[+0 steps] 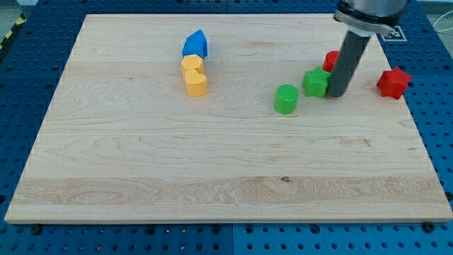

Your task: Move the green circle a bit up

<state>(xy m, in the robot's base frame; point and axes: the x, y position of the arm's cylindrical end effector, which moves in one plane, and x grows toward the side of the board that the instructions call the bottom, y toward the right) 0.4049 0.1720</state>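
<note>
Board (141, 163) is pale wood with a light grain, sitting on a blue perforated table (28, 42). Green circle (286, 98) has a ridged top, green star (316, 82) matches its shade. Red star (393, 83) is bright red, another red block (330, 61) is half hidden. Blue block (195, 44), two yellow blocks (192, 65) (196, 83). Rod (345, 64) is dark grey.

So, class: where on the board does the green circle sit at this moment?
The green circle sits right of the board's centre in the upper half, just below-left of the green star; my tip is beyond that star, to the view's right.
</note>
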